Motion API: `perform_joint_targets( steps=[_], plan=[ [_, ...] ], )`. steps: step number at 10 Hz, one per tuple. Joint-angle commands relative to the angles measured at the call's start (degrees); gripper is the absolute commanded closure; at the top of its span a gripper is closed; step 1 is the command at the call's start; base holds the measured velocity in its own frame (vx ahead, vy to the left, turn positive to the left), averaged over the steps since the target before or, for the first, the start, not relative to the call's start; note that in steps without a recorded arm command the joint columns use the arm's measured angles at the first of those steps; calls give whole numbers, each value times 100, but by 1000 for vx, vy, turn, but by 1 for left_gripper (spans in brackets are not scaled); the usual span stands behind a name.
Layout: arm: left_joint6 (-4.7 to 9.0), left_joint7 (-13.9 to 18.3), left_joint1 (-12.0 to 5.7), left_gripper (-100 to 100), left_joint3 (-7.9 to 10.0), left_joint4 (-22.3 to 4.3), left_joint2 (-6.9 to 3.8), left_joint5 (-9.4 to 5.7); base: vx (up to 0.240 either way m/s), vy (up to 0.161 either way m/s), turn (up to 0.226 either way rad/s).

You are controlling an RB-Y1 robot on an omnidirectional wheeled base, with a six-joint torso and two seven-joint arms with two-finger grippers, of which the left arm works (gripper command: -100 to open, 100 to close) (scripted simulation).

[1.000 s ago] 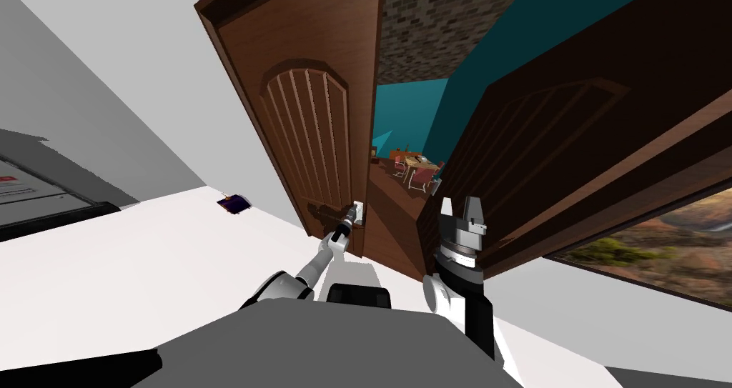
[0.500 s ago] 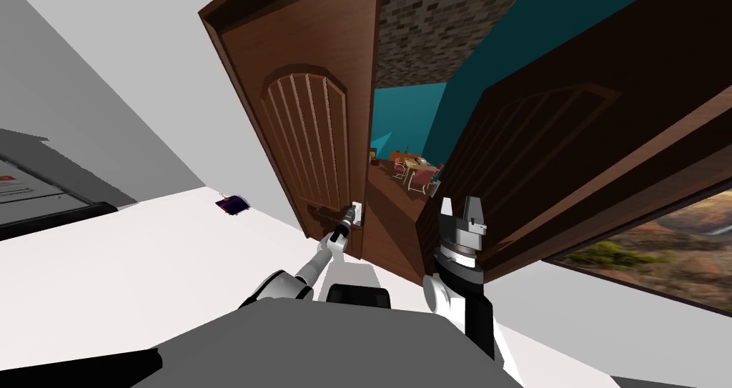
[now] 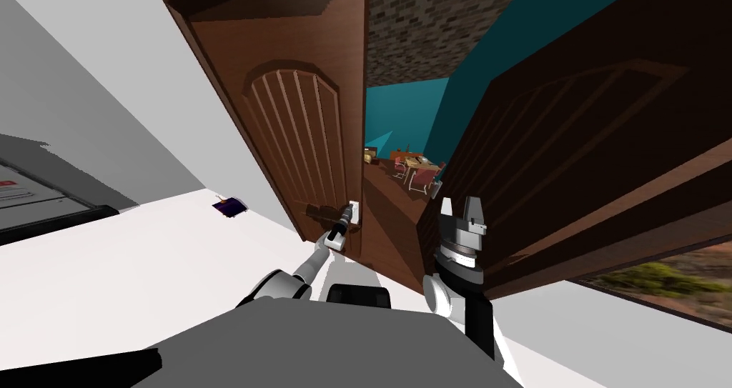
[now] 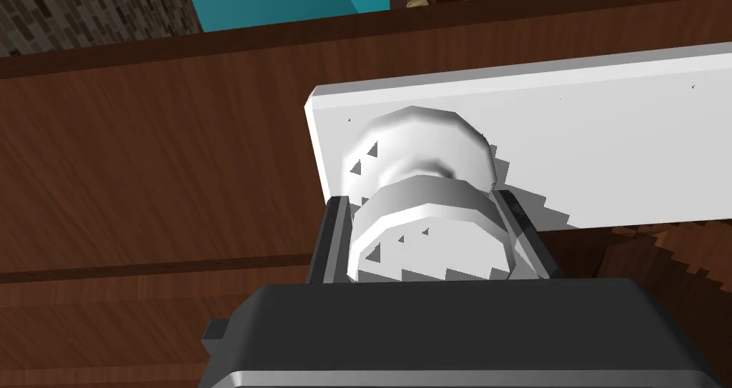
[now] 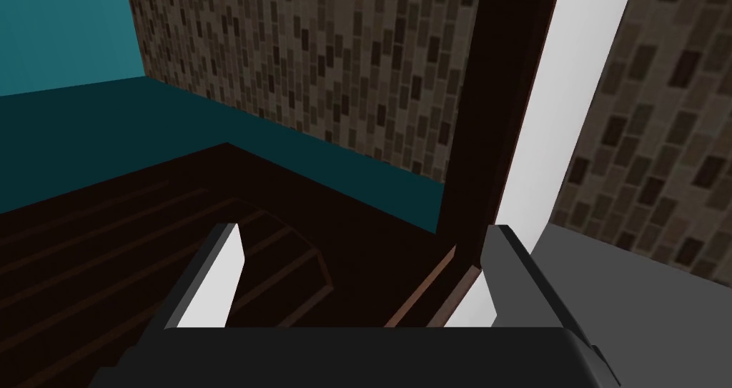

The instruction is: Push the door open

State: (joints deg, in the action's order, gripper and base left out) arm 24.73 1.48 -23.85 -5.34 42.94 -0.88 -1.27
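- Our left claw [image 4: 423, 209] clamps the white round knob [image 4: 418, 151] of the brown wooden door [image 3: 286, 119].
- Our right claw [image 5: 364, 244] stands open, a darker door leaf [image 3: 572, 141] ahead.

the left arm [image 3: 307, 266], white with grey and dark joints, stretches from the shoulder toward one o'clock. its slim dark wrist [image 3: 342, 228] runs in line with the forearm. the left gripper [image 3: 352, 212], two thin light grey blade fingers [image 4: 336, 237] on a dark box, is clamped on the sides of a white round knob [image 4: 429, 219]. the right arm [image 3: 472, 305] stands bent up toward twelve o'clock. the right gripper [image 3: 462, 209] holds its fingers [image 5: 218, 276] spread apart, gripping nothing.
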Motion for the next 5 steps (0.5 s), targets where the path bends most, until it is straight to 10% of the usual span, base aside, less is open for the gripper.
perform_joint_targets(
  steps=[1,5],
  plan=[
    [-4,-30,62,100,116,123,-135,-25,156,-114,67],
    [-15,-93,65,100,349,113,-279,-91,159,-104,81]
  ],
)
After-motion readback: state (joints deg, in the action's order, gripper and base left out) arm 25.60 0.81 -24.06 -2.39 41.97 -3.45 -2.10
